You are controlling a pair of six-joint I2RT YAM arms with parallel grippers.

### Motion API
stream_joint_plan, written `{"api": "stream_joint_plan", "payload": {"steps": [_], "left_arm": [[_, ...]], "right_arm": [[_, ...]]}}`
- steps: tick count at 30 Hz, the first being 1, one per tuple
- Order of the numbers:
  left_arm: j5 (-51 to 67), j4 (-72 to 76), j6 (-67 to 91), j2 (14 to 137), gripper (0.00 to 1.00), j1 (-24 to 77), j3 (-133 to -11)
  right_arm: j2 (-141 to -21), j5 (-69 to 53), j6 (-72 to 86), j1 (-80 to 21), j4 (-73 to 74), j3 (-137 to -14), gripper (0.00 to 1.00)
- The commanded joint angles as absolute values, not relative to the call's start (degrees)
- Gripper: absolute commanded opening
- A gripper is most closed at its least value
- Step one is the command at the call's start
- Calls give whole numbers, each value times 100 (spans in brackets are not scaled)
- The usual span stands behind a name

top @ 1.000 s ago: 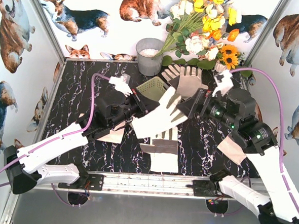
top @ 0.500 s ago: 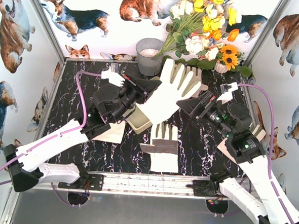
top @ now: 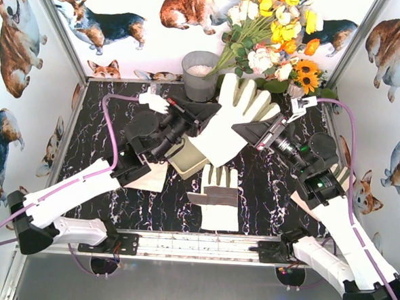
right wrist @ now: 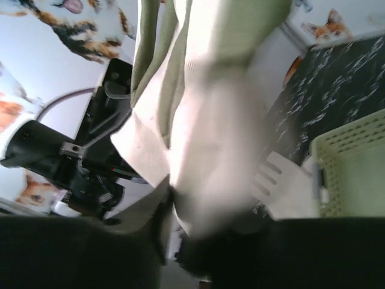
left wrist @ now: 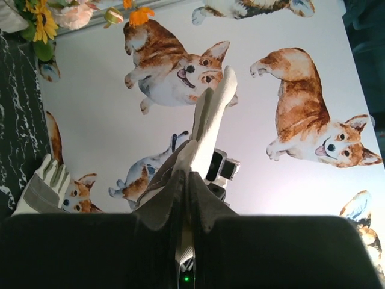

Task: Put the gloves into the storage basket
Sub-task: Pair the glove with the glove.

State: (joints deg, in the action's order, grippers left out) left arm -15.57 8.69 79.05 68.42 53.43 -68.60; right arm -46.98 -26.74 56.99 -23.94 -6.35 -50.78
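Note:
In the top view my left gripper (top: 203, 116) holds a cream glove (top: 233, 114) upright in the air, fingers pointing to the back wall. The left wrist view shows the jaws shut on that glove (left wrist: 207, 126) at the side of its palm. My right gripper (top: 245, 131) meets the glove's right edge, and in the right wrist view blurred fabric (right wrist: 210, 120) fills the space between its fingers. The pale yellow-green storage basket (top: 186, 161) sits on the table under the raised glove. A grey-palmed glove (top: 217, 195) lies flat in front of it. Another glove (top: 150, 179) lies under my left arm.
A grey metal bucket (top: 199, 75) stands at the back, beside a bunch of flowers (top: 275, 39). A further piece of cream fabric (top: 304, 200) shows under my right forearm. Corgi-printed walls close the table on three sides.
The left gripper has lifted the glove higher and swung it upright toward the back. The right gripper has moved in to the glove's edge and narrowed its jaws on it.

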Motion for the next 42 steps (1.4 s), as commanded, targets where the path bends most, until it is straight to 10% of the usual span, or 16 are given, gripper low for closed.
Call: {"api": "stream_joint_plan", "payload": {"steps": [1,8,13,30,42], "left_arm": [[-1796,433,7587,6406,5,5385,-6652],[-1749,-637,6932,5693,66,5334,-6378],[-1432,-1268,6525,5322,89,5264,-6349],[1534,767,7090,6212,100,5238,-6211],[541,1188,6656,5977,100,5255,-6262]], "right_arm": [[-4559,-2939,5512,-2393,-674,-5387,6],[-4440,-2923,4325,-2391,1686,-6273,0],[-4456,-3178,3809,-2391,2574,-6660,0],[-5056,-4630,5237,-2391,980,-7039,0],[-5129,-5004,5203,-2384,1343,-6967,0]]}}
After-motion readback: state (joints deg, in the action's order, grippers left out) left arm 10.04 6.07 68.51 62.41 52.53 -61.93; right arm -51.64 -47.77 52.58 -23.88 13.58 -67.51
